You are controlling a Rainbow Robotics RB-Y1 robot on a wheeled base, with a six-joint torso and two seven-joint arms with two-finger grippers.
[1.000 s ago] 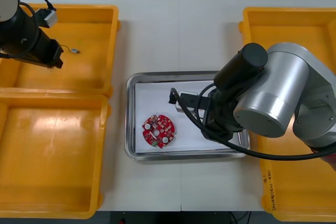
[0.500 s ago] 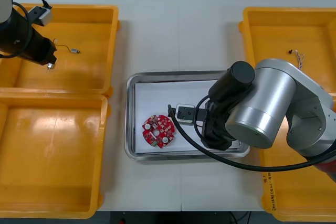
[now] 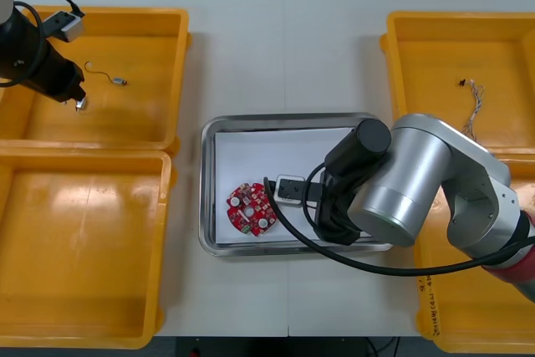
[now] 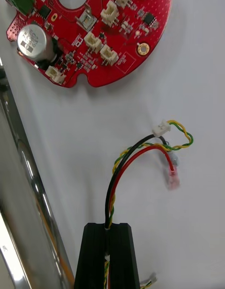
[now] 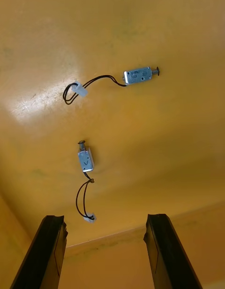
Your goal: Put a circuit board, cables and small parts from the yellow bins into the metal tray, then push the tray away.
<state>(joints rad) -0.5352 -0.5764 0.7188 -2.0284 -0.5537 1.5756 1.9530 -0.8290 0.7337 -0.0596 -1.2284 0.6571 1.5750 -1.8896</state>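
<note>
Cable bundle [image 4: 140, 162], red, black and twisted yellow-green wires with small white and red connectors, hangs from the right tool [image 4: 108, 228], loose ends just over the white liner [image 4: 178, 82] of the metal tray [image 3: 207, 206]

Round red circuit board [image 4: 98, 35] lies flat on the liner just beyond the connectors, near but apart; shiny tray rim runs beside the tool

Right tool is closed tight on the wires, fingers almost together, only the bundle between them

Left tool [image 5: 104, 218] is wide open, nothing in it, over the far yellow bin [image 3: 142, 114] on the robot's left side of the desk; two small metal parts [image 5: 86, 158] with thin black leads lie on the bin floor ahead of the fingers, well apart from each other

Judgement: placing step for the cable, release not yet done; parts not yet picked

Risks: springy wires may land on the circuit board or nudge it if let go this close; the thin bundle could stay caught between the fingers and lift back out of the tray; a release nearer the rim could leave an end hanging over the edge, to snag during the tray push; left side, the tool may pinch a lead, not the body, so the part swings or drops
</note>
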